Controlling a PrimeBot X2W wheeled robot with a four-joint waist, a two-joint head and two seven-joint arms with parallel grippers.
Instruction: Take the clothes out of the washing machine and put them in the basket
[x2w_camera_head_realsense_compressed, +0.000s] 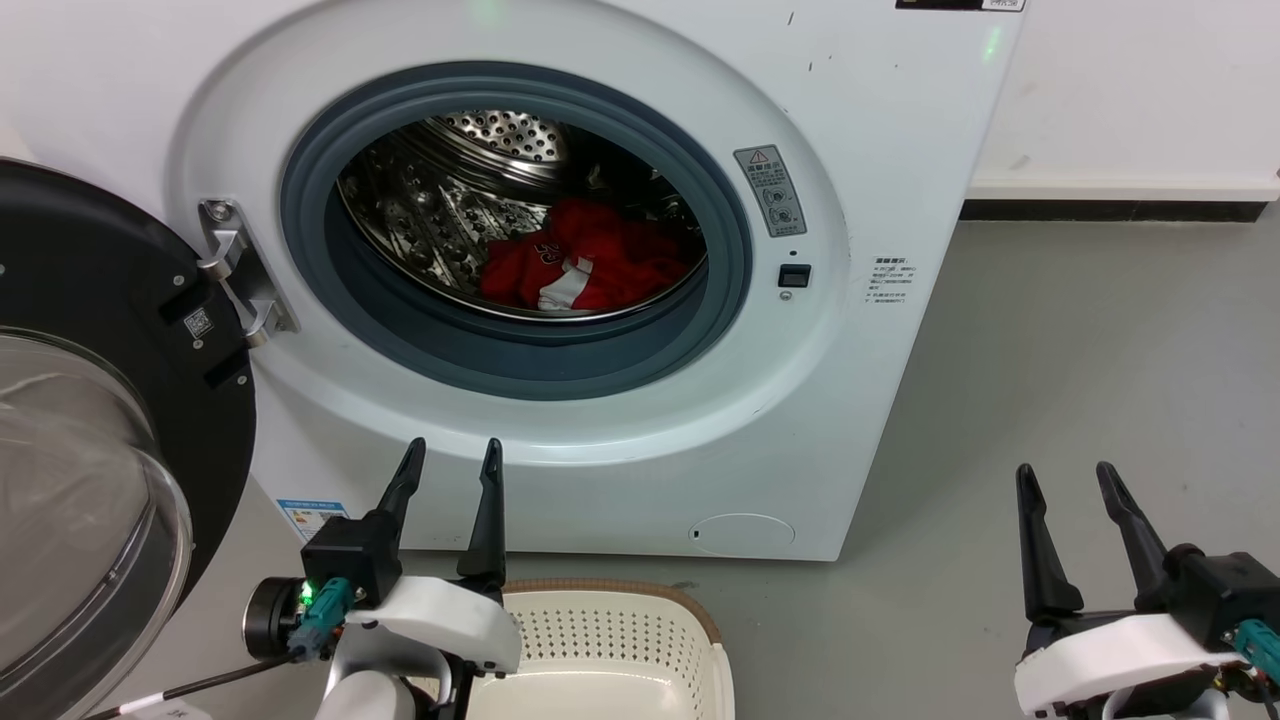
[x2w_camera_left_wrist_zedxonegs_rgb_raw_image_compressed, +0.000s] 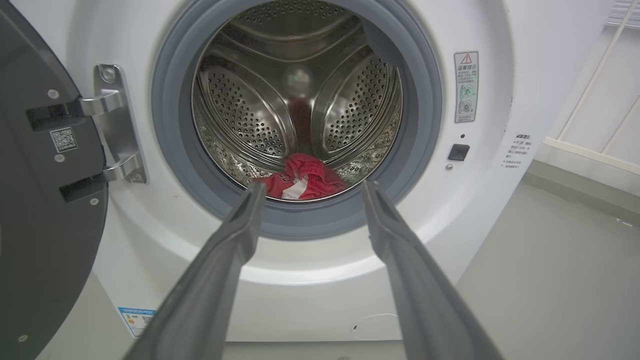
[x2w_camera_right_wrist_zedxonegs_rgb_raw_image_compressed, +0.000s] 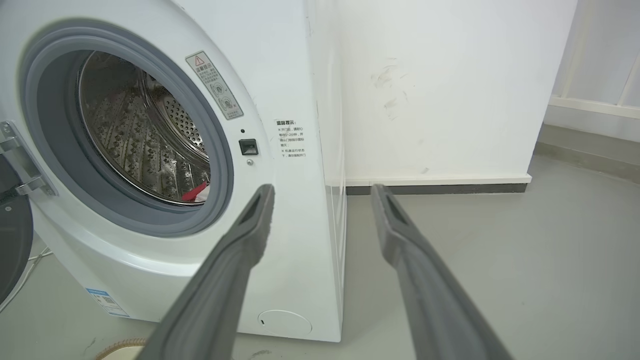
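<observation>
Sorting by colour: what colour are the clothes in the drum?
Clothes: red with white trim; head view.

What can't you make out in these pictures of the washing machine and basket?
Clothes, head view: one red heap; how many pieces is unclear, folds hide each other.
Clothes, right wrist view: grey ring hides all but a sliver.
Basket, head view: bottom edge cuts it off.
Warning label: print too small.
</observation>
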